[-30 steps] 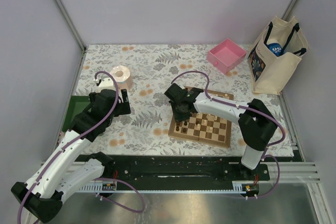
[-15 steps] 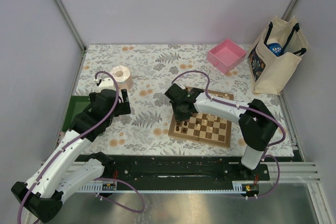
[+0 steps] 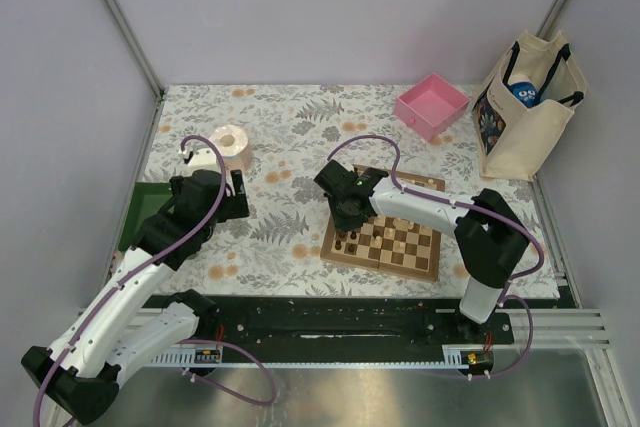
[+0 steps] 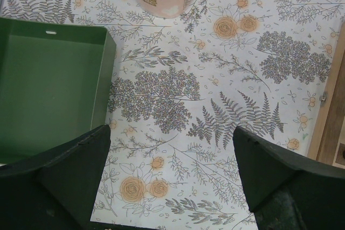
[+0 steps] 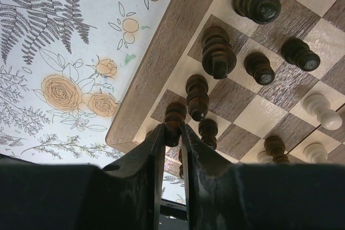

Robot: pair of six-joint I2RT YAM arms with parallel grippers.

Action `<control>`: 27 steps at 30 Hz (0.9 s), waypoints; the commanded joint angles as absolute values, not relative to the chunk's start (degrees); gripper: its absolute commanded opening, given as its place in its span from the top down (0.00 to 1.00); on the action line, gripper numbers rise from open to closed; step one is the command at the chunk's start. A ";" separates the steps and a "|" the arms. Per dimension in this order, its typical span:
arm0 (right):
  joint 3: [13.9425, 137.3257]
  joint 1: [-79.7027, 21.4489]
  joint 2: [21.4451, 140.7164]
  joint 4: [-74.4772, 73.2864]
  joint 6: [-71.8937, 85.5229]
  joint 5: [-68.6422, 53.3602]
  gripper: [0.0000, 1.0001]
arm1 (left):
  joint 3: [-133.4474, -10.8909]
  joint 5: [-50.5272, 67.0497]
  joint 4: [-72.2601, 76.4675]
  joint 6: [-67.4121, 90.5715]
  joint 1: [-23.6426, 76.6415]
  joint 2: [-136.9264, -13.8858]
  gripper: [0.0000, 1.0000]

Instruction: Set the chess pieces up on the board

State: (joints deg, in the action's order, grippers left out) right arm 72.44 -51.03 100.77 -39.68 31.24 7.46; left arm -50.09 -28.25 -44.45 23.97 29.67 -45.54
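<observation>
Bright, even, diffuse light casts only soft shadows; both wrist views' near foregrounds look dark, blurred.

Square chequered wooden chessboard (image 3: 384, 239) right of centre on floral-cloth table (image 3: 300, 127), tiny dark and pale wooden chess pieces (image 5: 218, 52) on its left squares, pink square tray (image 3: 431, 107) behind, cream canvas tote bag (image 3: 525, 112) far right, white paper roll (image 3: 232, 147) and green tray (image 4: 54, 90) left.

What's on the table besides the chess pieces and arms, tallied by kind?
Chessboard: 1
Pink tray: 1
Green tray: 1
Toilet paper roll: 1
Tote bag: 1
Total: 5
</observation>
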 commanded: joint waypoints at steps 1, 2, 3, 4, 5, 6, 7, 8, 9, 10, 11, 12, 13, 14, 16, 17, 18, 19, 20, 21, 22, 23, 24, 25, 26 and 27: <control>72.42 -51.24 99.05 -39.11 30.59 7.47 0.73 | -49.75 -27.60 -43.59 23.82 29.44 -45.17 0.01; 72.42 -51.33 99.14 -39.02 30.67 7.47 0.72 | -49.75 -27.77 -43.59 23.73 29.44 -45.18 0.01; 72.42 -51.24 99.14 -39.02 30.59 7.56 0.70 | -49.75 -27.69 -43.59 23.64 29.44 -45.18 0.01; 72.42 -51.24 99.23 -39.11 30.50 7.38 0.70 | -49.75 -27.69 -43.59 23.73 29.44 -45.26 0.01; 72.42 -51.24 99.23 -39.11 30.59 7.12 0.69 | -49.75 -27.69 -43.59 23.73 29.44 -45.26 0.01; 72.42 -51.24 99.23 -39.02 30.50 6.86 0.69 | -49.83 -27.60 -43.68 23.73 29.44 -45.35 0.01; 72.42 -51.33 99.14 -39.11 30.50 6.68 0.67 | -49.75 -27.60 -43.59 23.73 29.36 -45.35 0.01; 72.25 -51.33 98.88 -38.85 30.50 6.59 0.66 | -49.83 -27.60 -43.51 23.73 29.44 -45.44 0.01; 72.16 -51.33 98.70 -38.76 30.41 6.59 0.66 | -49.83 -27.51 -43.59 23.73 29.44 -45.53 0.01; 72.25 -51.24 98.35 -38.85 30.32 6.59 0.65 | -50.01 -27.42 -43.51 23.73 29.44 -45.53 0.01; 72.25 -51.24 98.09 -38.85 30.24 6.50 0.64 | -49.92 -27.51 -43.59 23.73 29.44 -45.53 0.01; 72.25 -51.33 97.74 -38.76 30.15 6.50 0.63 | -49.83 -27.51 -43.68 23.73 29.44 -45.53 0.01; 72.33 -51.33 97.21 -38.76 30.15 6.33 0.63 | -49.83 -27.60 -43.59 23.73 29.36 -45.53 0.01; 72.33 -51.42 96.86 -38.85 30.15 6.24 0.62 | -49.83 -27.60 -43.68 23.73 29.36 -45.61 0.01; 72.68 -51.33 95.72 -39.37 29.80 5.89 0.59 | -49.83 -27.77 -43.68 23.82 29.44 -45.53 0.01; 73.12 -51.33 94.93 -39.90 29.62 5.98 0.55 | -49.83 -27.77 -43.51 23.73 29.36 -45.53 0.01; 73.65 -51.33 94.23 -40.77 29.45 6.32 0.54 | -49.92 -27.69 -43.59 23.73 29.44 -45.35 0.01; 74.00 -51.42 93.44 -41.74 29.10 6.68 0.53 | -49.83 -27.86 -43.59 23.82 29.44 -45.44 0.01; 74.35 -51.24 92.56 -42.36 28.92 7.29 0.53 | -49.83 -27.77 -43.68 23.82 29.44 -45.44 0.01; 74.44 -51.24 91.68 -42.89 28.48 7.73 0.52 | -49.83 -27.77 -43.59 23.82 29.44 -45.53 0.01; 74.62 -51.33 90.45 -43.33 28.13 8.52 0.50 | -49.83 -27.77 -43.59 23.73 29.36 -45.53 0.01; 74.62 -51.33 89.22 -43.77 28.04 9.57 0.49 | -49.83 -27.77 -43.59 23.64 29.44 -45.53 0.01; 74.45 -51.24 87.99 -44.12 28.04 10.80 0.48 | -49.83 -27.86 -43.59 23.73 29.44 -45.53 0.01; 74.18 -51.24 86.85 -44.21 28.04 12.38 0.45 | -49.92 -27.77 -43.51 23.73 29.44 -45.61 0.01; 74.09 -51.15 85.97 -44.38 28.30 15.00 0.41 | -49.92 -27.77 -43.59 23.73 29.44 -45.62 0.01; 73.92 -50.98 85.26 -44.56 28.39 16.51 0.39 | -49.92 -27.86 -43.68 23.73 29.36 -45.62 0.01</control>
